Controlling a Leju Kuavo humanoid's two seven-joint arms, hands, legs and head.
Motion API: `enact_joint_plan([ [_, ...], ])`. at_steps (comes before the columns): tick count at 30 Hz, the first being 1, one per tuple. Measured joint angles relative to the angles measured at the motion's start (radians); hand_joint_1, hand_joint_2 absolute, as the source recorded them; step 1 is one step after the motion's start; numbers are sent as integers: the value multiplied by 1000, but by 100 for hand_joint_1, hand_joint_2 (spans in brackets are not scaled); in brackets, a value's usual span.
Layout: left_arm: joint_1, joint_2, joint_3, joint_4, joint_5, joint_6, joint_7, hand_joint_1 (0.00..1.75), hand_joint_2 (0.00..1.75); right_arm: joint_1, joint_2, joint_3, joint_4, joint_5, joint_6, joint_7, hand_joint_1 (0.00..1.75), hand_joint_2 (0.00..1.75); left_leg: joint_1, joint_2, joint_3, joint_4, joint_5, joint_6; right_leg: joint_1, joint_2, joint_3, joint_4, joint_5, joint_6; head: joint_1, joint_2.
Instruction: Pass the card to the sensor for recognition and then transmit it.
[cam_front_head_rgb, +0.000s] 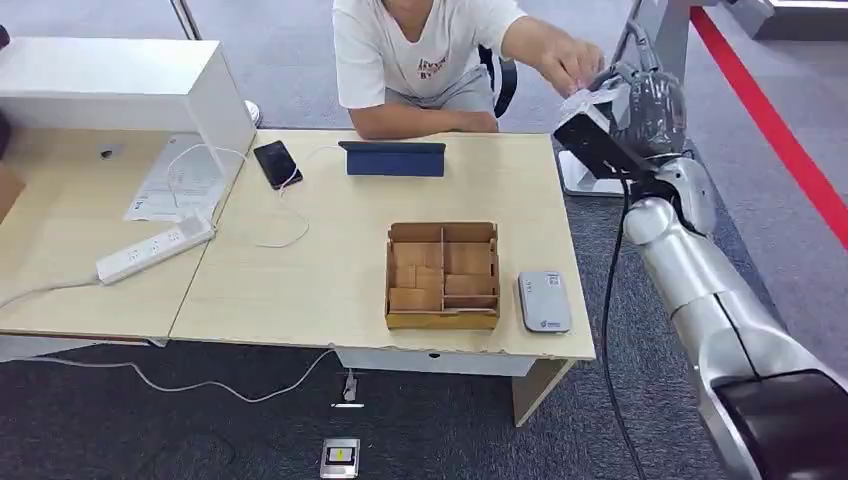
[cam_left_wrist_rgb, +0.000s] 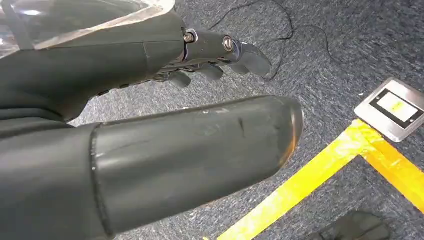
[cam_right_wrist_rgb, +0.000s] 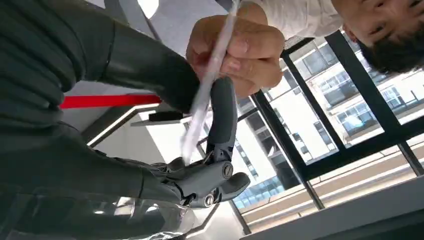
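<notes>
Holding card (cam_right_wrist_rgb: 207, 95) edge-on (person's hand (cam_right_wrist_rgb: 240, 52) grips it too), right hand (cam_front_head_rgb: 640, 105) raised beyond table (cam_front_head_rgb: 330, 280).

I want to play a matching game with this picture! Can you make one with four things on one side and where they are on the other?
Things:
1. card
2. card sensor
3. wooden box
4. phone

Places:
A. on the table by the white cable, near the tablet
B. pinched between the robot's right hand and a person's hand
C. on the table just left of the sensor
D. at the table's right edge, beside the box

Pairs: 1-B, 2-D, 3-C, 4-A
</notes>
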Motion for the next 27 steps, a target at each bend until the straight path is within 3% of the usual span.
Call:
enact_joint_plan([
  [27,0,0,0,0,0,0,3,0,0,24,-5,0,0,-11,3,0,175,175,0,2,1,0,0,0,0,1,0,0,0,0,0,0],
])
